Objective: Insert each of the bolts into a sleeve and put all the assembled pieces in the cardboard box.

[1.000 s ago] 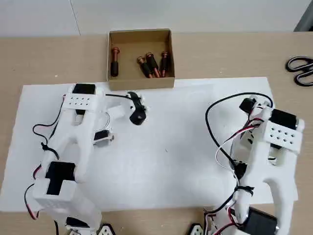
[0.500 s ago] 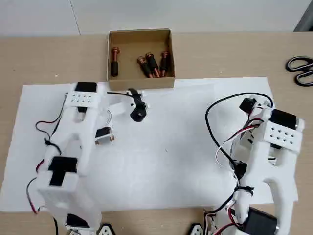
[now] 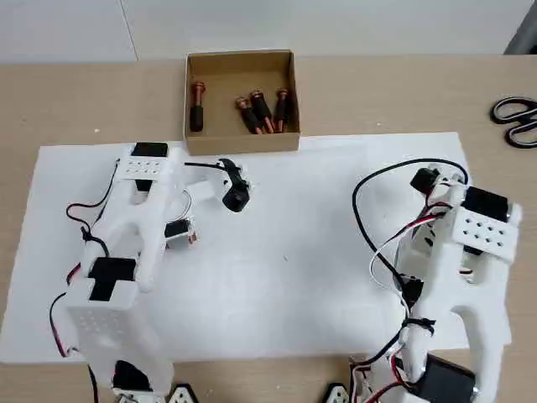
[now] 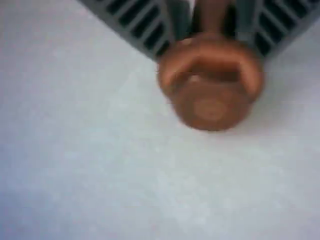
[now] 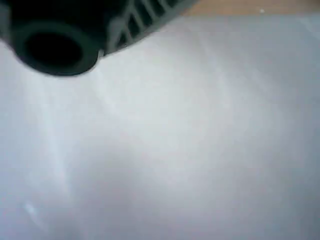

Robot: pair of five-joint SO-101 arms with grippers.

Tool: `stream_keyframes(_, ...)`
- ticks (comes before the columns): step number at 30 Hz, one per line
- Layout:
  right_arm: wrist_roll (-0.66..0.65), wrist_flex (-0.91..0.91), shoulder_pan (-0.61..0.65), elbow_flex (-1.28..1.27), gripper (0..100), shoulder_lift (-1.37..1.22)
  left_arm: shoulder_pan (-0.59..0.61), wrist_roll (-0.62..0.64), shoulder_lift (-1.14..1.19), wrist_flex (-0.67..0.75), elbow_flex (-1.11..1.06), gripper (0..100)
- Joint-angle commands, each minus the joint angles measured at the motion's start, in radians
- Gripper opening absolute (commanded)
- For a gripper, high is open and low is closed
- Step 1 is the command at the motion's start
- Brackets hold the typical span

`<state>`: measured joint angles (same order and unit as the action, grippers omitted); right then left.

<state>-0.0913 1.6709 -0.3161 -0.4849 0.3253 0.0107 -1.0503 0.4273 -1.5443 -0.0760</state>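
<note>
Left arm [image 3: 134,218] has shifted its lower links a little over the paper [image 3: 294,277] since a second ago, its wrist end hardly moving; right arm [image 3: 470,252] has kept still near the bench's right edge; left jaws are closed on a copper bolt [image 4: 210,95], head toward the camera, just above the paper; right jaws grip a black sleeve [image 5: 55,47], open end toward the camera; box [image 3: 239,143] sits at the middle of the far edge with four assembled pieces [image 3: 262,111] inside, one apart on the left; scissors [image 3: 513,117] lie at the far right edge.
</note>
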Motion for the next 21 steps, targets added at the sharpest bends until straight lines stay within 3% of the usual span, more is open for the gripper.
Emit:
stream_keyframes(1,-0.008,0.002,-0.013,0.008,0.3,0.033,-0.003,0.006,0.060,0.012,0.018,1)
stream_keyframes(9,-0.008,0.002,-0.013,0.008,0.3,0.033,-0.002,0.006,-0.044,0.003,0.018,1)
stream_keyframes(21,-0.008,0.002,-0.008,0.009,0.3,0.033,-0.055,0.008,-0.434,-0.166,0.018,1)
